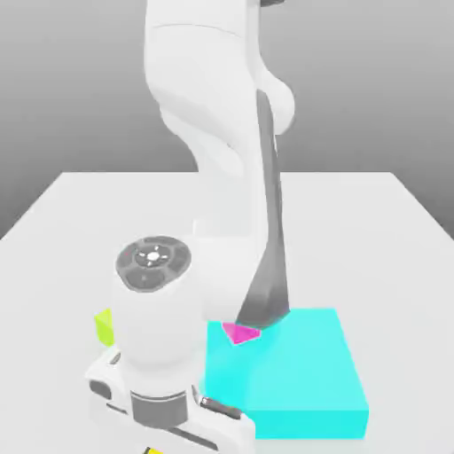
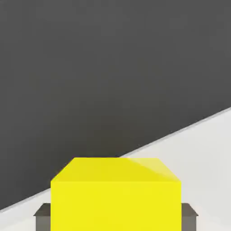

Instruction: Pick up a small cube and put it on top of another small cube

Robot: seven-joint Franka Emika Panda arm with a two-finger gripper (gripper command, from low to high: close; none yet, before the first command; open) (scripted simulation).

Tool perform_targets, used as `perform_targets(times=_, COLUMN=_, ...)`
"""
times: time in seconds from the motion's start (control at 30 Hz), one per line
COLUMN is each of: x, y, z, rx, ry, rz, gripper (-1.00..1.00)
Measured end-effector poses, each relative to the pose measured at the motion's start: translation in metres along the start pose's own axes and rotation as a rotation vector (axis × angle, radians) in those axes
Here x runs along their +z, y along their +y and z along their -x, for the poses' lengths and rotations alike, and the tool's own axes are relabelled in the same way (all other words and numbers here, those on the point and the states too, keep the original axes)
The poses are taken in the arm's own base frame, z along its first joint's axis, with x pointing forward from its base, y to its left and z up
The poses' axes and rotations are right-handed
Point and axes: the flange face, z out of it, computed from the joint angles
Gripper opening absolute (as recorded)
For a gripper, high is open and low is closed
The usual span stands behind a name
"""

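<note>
White table, cyan block, pincer clamping yellow cube

— Any writing to read here? A label, a brand, a number?

— None. The white arm carries no lettering or logo.

— What about the round grey cap on the joint?

— It has raised shapes on it, but nothing that reads as a letter or a figure.

— And the blocks?

— The yellow cube has plain faces in the hand view. The cyan block, the magenta piece and the lime piece are plain colour too.

— The surface?

— Plain white, no marks or signs.
</note>
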Motion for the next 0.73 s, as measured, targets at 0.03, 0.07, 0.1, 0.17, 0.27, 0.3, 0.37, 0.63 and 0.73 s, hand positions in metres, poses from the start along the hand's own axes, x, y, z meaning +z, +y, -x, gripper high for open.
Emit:
perform_targets(times=0.03, x=-0.012, y=0.0, z=0.0, rx=0.0, ry=0.0, rz=0.0, gripper=-1.0)
perform_targets(times=0.07, x=-0.025, y=0.0, z=0.0, rx=0.0, ry=0.0, rz=0.0, gripper=-1.0)
perform_targets(times=0.1, x=-0.039, y=0.0, z=0.001, rx=-0.003, ry=-0.001, rz=0.0, gripper=-1.0)
perform_targets(times=0.17, x=-0.051, y=-0.028, z=0.037, rx=-0.153, ry=-0.006, rz=0.002, gripper=-1.0)
perform_targets(times=0.27, x=-0.062, y=-0.067, z=0.102, rx=-0.397, ry=-0.011, rz=0.006, gripper=-1.0)
perform_targets(times=0.3, x=-0.065, y=-0.078, z=0.125, rx=-0.476, ry=-0.012, rz=0.006, gripper=-1.0)
perform_targets(times=0.37, x=-0.072, y=-0.096, z=0.171, rx=-0.634, ry=-0.013, rz=0.006, gripper=-1.0)
perform_targets(times=0.63, x=-0.05, y=-0.133, z=0.336, rx=-1.156, ry=-0.005, rz=0.0, gripper=1.0)
perform_targets(times=0.73, x=-0.05, y=-0.133, z=0.336, rx=-1.156, ry=-0.005, rz=0.0, gripper=1.0)
